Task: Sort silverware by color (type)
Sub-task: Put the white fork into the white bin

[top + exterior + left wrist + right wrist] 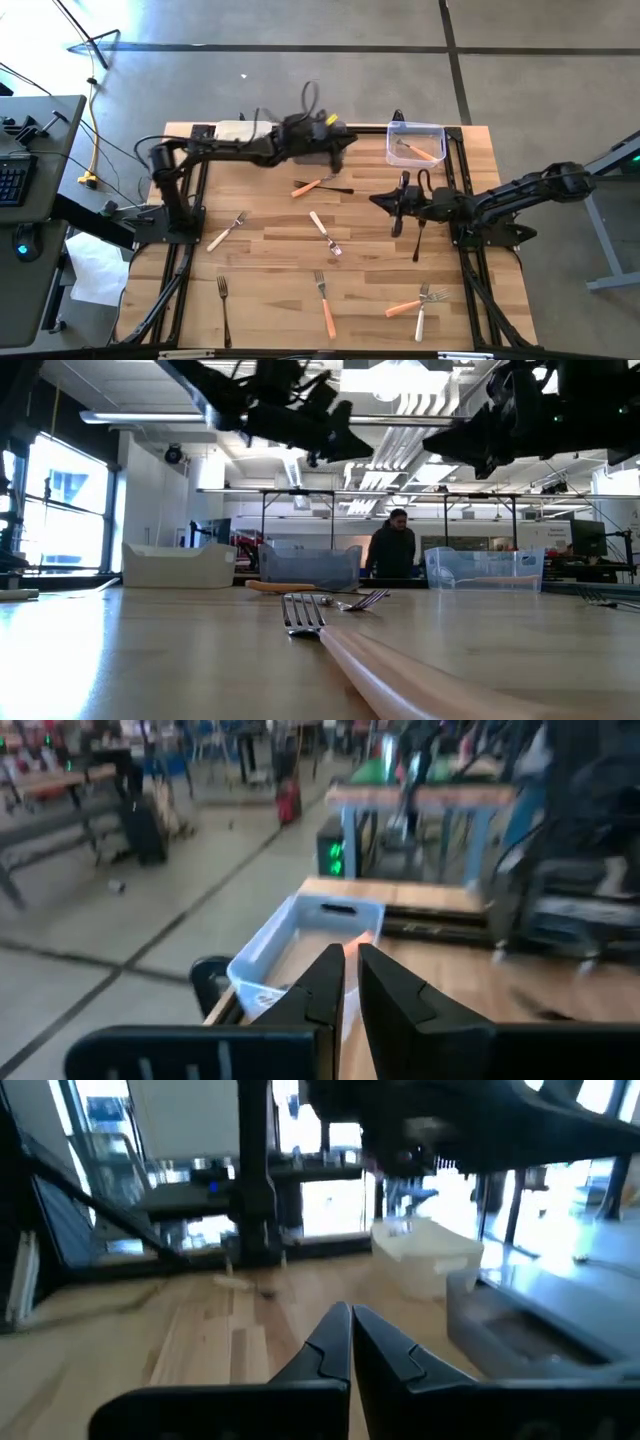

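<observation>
We see the left gripper (345, 141) raised over the table's far edge, above the middle bin, its fingers (325, 982) nearly touching and empty. The right gripper (378, 201), pressed closed and empty, hovers right of centre. On the pale wooden plank table (270, 250) we count nine slim forks (322, 232): orange-, cream- and dark-handled. Three rectangular bins line the far edge; the clear bin (417, 143) holds one orange-handled fork (420, 151).

Three bins (416, 143) line the table's (270, 245) far edge; forks (326, 305) lie scattered nearer, one fork (415, 151) in the right bin.
</observation>
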Motion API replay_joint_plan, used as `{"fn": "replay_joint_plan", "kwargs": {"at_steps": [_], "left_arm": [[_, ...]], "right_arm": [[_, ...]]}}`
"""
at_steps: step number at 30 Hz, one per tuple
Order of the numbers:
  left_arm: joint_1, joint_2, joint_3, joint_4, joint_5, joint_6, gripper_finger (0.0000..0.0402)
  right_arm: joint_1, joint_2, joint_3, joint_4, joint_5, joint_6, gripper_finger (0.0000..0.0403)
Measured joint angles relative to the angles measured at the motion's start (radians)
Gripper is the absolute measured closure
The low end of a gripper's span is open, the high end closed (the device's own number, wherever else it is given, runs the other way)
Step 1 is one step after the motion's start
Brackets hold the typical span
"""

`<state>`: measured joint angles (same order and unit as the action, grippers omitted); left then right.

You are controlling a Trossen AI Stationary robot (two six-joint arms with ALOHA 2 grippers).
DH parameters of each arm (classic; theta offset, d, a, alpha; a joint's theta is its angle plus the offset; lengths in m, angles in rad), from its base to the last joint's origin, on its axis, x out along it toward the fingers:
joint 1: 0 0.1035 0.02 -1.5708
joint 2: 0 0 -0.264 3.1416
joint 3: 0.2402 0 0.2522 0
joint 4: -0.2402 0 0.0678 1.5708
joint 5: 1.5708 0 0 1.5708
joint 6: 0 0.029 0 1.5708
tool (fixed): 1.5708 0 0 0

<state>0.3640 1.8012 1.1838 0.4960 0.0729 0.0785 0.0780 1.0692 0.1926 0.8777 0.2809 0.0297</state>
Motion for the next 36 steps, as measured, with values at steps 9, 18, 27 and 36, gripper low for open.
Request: {"fn": "replay_joint_plan", "kwargs": {"at_steps": [9,18,27,36], "left_arm": [[-0.019,-0.222,-0.411,0.205,-0.004,-0.022,0.0378],[0.021,-0.383,-0.622,0.18,0.04,-0.069,0.0389],[0.081,-0.433,-0.798,0.36,0.101,-0.016,0.0401],[0.137,-0.433,-0.833,0.393,0.102,0.009,0.0401]], "right_arm": [[-0.052,-0.002,0.209,-0.54,0.004,0.145,0.0403],[-0.121,0.024,0.435,-0.857,-0.072,0.164,0.0396],[-0.131,0.197,0.691,-1.261,-0.14,0.365,0.0299],[-0.015,0.375,0.938,-1.731,-0.224,0.77,0.0213]]}}
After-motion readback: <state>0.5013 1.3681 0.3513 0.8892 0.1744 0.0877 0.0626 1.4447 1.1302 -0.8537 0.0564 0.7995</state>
